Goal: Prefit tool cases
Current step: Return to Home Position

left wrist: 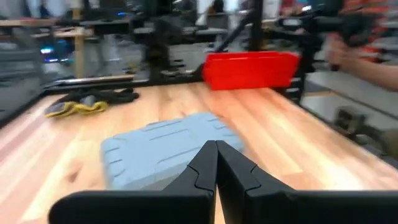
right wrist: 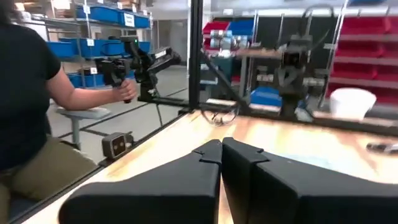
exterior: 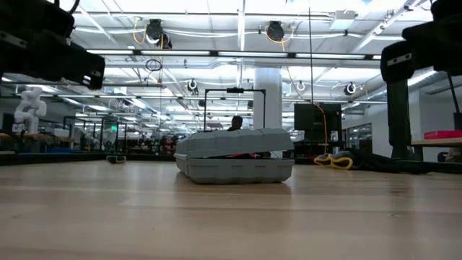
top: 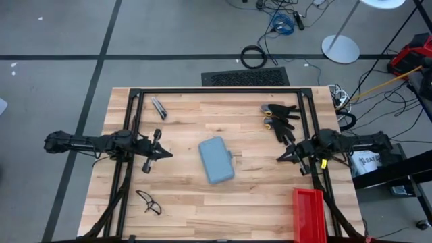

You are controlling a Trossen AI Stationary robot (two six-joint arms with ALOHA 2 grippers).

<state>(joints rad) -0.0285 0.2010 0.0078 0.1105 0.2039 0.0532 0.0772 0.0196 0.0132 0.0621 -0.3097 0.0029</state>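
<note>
The blue-grey tool case (top: 217,159) lies flat on the wooden table near its middle. In the low view the tool case (exterior: 234,160) has its lid slightly ajar, with something red showing in the gap. My left gripper (top: 167,154) hovers left of the case, shut, pointing level toward it. In its wrist view my left gripper (left wrist: 216,149) aims at the tool case (left wrist: 165,148). My right gripper (top: 281,158) hovers right of the case, shut and pointing level; its wrist view shows my right gripper (right wrist: 221,147) touching nothing.
A red bin (top: 309,213) stands at the near right corner. Black-and-yellow gloves (top: 279,119) lie at the far right, a small dark tool (top: 159,107) at the far left, safety glasses (top: 148,202) near left. A seated person (right wrist: 31,112) shows beside the table.
</note>
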